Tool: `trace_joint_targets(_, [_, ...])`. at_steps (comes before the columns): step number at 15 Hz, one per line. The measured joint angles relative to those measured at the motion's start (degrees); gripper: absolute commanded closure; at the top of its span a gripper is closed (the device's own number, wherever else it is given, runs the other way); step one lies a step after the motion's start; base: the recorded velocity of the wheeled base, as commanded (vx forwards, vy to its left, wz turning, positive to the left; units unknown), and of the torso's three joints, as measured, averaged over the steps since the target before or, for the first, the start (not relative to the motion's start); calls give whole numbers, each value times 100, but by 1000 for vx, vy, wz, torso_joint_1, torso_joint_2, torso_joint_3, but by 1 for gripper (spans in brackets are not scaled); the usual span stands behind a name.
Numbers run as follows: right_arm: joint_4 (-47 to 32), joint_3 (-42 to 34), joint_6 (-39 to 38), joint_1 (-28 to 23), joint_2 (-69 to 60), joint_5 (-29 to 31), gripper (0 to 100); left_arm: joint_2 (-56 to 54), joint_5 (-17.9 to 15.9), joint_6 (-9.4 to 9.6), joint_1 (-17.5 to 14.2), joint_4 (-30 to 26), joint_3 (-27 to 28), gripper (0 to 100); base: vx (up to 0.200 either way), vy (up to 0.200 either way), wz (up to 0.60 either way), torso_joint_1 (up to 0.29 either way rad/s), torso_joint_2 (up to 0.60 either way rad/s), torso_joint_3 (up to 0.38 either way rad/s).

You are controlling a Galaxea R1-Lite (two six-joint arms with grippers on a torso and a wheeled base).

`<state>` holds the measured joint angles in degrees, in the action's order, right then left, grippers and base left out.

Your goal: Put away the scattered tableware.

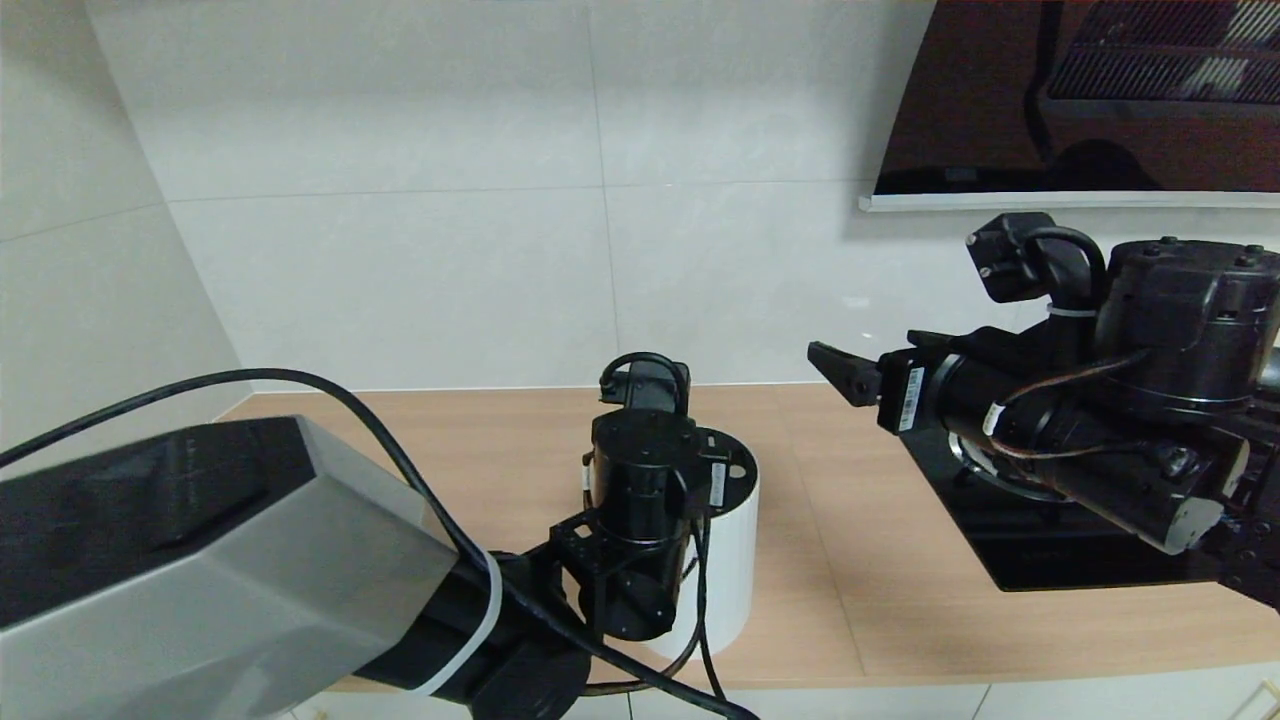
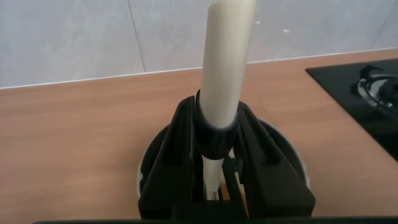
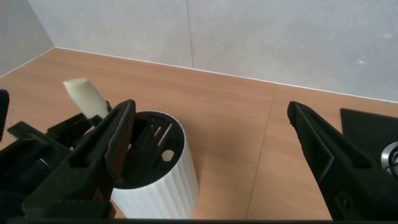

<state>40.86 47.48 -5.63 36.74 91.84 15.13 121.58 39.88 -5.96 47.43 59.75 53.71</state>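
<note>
A white ribbed utensil holder (image 1: 730,570) with a black slotted top stands on the wooden counter (image 1: 480,450). My left gripper (image 2: 217,152) hangs right over the holder (image 2: 292,158), shut on a cream-handled utensil (image 2: 227,62) at its black collar. The utensil's lower end goes down into a slot, and its working end is hidden. The handle (image 3: 87,96) sticks up over the holder (image 3: 171,183). My right gripper (image 3: 211,143) is held in the air to the right of the holder, open, with nothing between its fingers (image 1: 838,370).
A black cooktop (image 1: 1050,560) with a burner (image 2: 379,87) is set into the counter to the right of the holder. A dark range hood (image 1: 1080,90) hangs above it. Tiled walls close the counter at the back and left.
</note>
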Motion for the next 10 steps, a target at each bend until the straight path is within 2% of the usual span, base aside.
trace_joint_targets(5, [2, -2, -2, 5, 24, -2, 0, 55, 2, -9, 2, 22, -7, 100, 0, 0, 0, 0, 0, 0])
trace_joint_targets(6, [5, -2, 0, 5, 30, -2, 0, 52, 0, -9, 0, 24, -7, 0, 0, 0, 0, 0, 0, 0])
trace_joint_targets(10, [7, -2, 0, 5, 40, 0, 0, 50, 0, -22, 2, 38, -7, 0, 0, 0, 0, 0, 0, 0])
